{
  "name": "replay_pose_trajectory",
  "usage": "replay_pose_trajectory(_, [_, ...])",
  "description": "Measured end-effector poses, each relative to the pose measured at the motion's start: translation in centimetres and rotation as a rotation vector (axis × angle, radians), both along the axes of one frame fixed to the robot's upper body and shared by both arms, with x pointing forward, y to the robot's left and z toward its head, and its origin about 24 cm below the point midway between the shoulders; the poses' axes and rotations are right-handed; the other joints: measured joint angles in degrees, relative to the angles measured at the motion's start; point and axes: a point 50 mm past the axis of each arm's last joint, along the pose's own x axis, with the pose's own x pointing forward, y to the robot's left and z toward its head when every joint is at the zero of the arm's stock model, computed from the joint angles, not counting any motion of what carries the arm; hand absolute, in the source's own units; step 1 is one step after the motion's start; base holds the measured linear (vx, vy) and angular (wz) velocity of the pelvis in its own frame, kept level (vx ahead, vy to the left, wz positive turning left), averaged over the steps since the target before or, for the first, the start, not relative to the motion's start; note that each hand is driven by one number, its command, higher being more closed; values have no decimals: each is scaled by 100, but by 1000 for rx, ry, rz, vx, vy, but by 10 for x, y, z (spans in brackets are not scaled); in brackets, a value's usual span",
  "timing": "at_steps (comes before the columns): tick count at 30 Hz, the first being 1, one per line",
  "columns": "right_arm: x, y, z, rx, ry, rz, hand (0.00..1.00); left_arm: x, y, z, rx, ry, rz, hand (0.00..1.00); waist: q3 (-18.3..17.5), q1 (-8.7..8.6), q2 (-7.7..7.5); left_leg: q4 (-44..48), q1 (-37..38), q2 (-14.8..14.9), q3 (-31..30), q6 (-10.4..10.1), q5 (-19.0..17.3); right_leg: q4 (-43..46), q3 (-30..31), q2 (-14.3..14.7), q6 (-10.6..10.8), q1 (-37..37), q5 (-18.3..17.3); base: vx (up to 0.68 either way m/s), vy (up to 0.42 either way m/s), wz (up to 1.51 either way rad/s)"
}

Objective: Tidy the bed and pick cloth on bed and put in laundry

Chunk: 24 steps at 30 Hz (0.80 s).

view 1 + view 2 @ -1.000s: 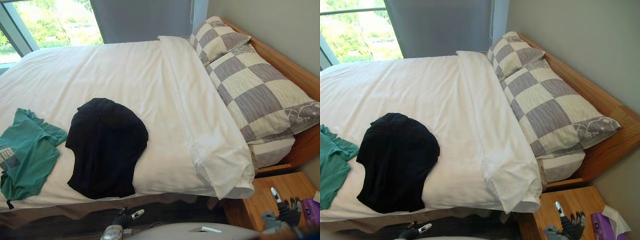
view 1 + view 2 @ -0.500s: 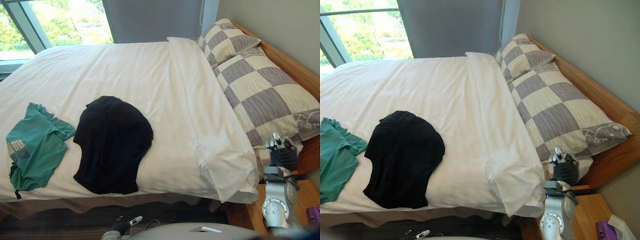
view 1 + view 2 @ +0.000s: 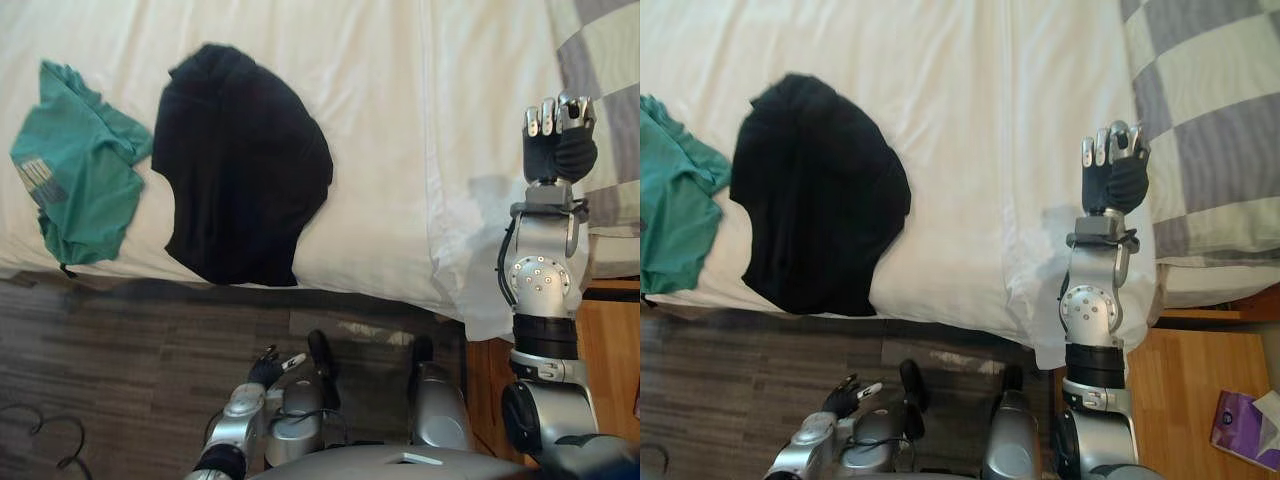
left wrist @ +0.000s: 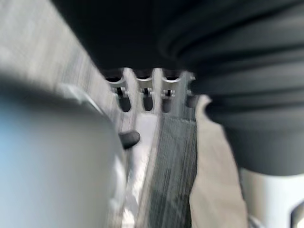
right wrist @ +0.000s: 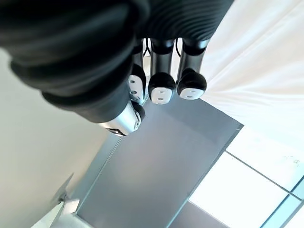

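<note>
**Right hand up by the pillow, both cloths on the bed**

My right hand (image 3: 558, 150) is raised over the near right corner of the bed (image 3: 380, 120), above the folded-back band of white cover and just beside the checked pillow (image 3: 1220, 110). Its fingers are bent in toward the palm and there is nothing between them. I cannot tell whether it touches the bedding.

My left hand (image 3: 268, 368) hangs low over the dark wooden floor (image 3: 120, 350), off the bed's near edge. I cannot tell how far open it is.

The black cloth (image 3: 245, 165) lies spread flat on the white cover, its lower hem reaching the near edge of the bed, well apart from my right hand. The green shirt (image 3: 75, 165) lies crumpled at the near left corner, just beside the black cloth, with one sleeve reaching toward it.

A wooden bedside table (image 3: 1200, 380) stands by the bed's near right corner, with a purple packet (image 3: 1240, 425) on its far side.
</note>
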Motion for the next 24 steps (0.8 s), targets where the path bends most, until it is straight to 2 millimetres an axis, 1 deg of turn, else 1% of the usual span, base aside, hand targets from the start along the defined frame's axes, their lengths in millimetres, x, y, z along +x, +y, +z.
replay_pose_trajectory(1, [1, 1, 7, 14, -19, -1, 100, 17, -3, 11, -4, -67, -5, 0, 171, -7, 8, 244, -203, 60, 3, 22, -49, 104, 1, -9, -1, -129, 0, 57, -34, 12])
replay_pose_trajectory(2, [1, 2, 9, 19, -25, -1, 100, 23, -4, 15, -7, -89, -4, 0, 229, -13, 15, 342, -267, 86, 6, 36, -77, 132, 0, -4, -1, -158, 0, 44, -33, 6])
replay_pose_trajectory(4, [2, 5, 14, 50, -49, 13, 100, 46, -8, 33, -11, -179, -12, 0, 419, -20, 41, 781, -633, 229, 7, 70, -220, 273, 7, 37, -6, -406, -2, 18, -14, 1])
replay_pose_trajectory(7, [6, 4, 12, 90, -53, 23, 100, 61, -16, 44, -39, -226, 15, 0, 530, -36, 50, 1054, -897, 309, 30, 89, -308, 414, 37, 56, -43, -665, -11, 9, -5, -7])
replay_pose_trajectory(8, [11, 3, 5, 118, -29, 25, 100, 66, -22, 48, -52, -240, 19, 0, 541, -46, 43, 1124, -1007, 321, 103, 105, -319, 488, 89, 57, -48, -814, -14, 9, 5, -9])
replay_pose_trajectory(9, [13, 3, 1, 130, -21, 31, 100, 67, -24, 49, -55, -241, 20, 0, 542, -50, 42, 1136, -1027, 324, 137, 110, -322, 504, 116, 58, -48, -852, -15, 13, 6, -14])
replay_pose_trajectory(10, [17, 3, -7, 156, -2, 38, 100, 69, -27, 50, -61, -244, 23, 0, 554, -59, 44, 1185, -1062, 339, 157, 128, -335, 531, 150, 59, -59, -908, -21, 9, -3, -17])
replay_pose_trajectory(11, [21, 4, -22, 196, 34, 48, 100, 72, -32, 53, -65, -248, 37, 0, 593, -91, 58, 1246, -1064, 358, 188, 129, -362, 536, 174, 65, -98, -915, -45, 8, -4, -16])
replay_pose_trajectory(12, [21, 5, -27, 208, 40, 50, 100, 73, -33, 53, -66, -247, 42, 0, 597, -105, 65, 1258, -1063, 365, 201, 126, -383, 543, 176, 70, -110, -923, -54, 2, -4, -20])
replay_pose_trajectory(13, [20, 6, -37, 226, 45, 58, 100, 74, -35, 54, -82, -241, 57, 0, 602, -119, 74, 1289, -1063, 379, 289, 102, -452, 602, 202, 85, -134, -987, -73, -8, 16, -18])
replay_pose_trajectory(15, [18, 8, -48, 241, 41, 64, 100, 76, -37, 53, -93, -227, 73, 0, 605, -187, 72, 1297, -1065, 379, 363, 85, -531, 747, 307, 90, -157, -1133, -106, -19, 14, -23])
replay_pose_trajectory(18, [16, 11, -59, 262, 15, 85, 100, 80, -40, 54, -125, -211, 122, 0, 605, -266, 70, 1384, -1061, 383, 544, 80, -652, 903, 476, 90, -160, -1296, -180, -27, 2, -23])
replay_pose_trajectory(20, [11, 12, -70, 262, 15, 86, 100, 79, -43, 52, -136, -193, 139, 0, 605, -363, 70, 1482, -1040, 405, 622, 83, -715, 944, 546, 96, -160, -1307, -211, -27, 3, -20])
replay_pose_trajectory(21, [8, 11, -77, 263, 27, 82, 100, 78, -44, 50, -145, -181, 154, 0, 605, -409, 68, 1524, -1020, 414, 656, 81, -758, 953, 607, 113, -160, -1309, -211, -13, 10, -27])
replay_pose_trajectory(22, [2, 8, -88, 251, 36, 73, 100, 77, -46, 48, -168, -167, 174, 0, 604, -421, 63, 1561, -956, 433, 769, 78, -806, 951, 706, 139, -159, -1310, -210, -4, 17, -32])
replay_pose_trajectory(23, [0, 7, -93, 246, 40, 68, 100, 76, -46, 47, -173, -163, 179, 0, 604, -421, 63, 1598, -936, 447, 801, 77, -835, 950, 758, 158, -156, -1308, -207, 2, 16, -39])
replay_pose_trajectory(24, [-6, 3, -102, 236, 47, 56, 100, 75, -46, 46, -184, -160, 192, 0, 601, -435, 57, 1662, -899, 481, 869, 74, -895, 951, 820, 185, -150, -1302, -204, 0, 20, -38])
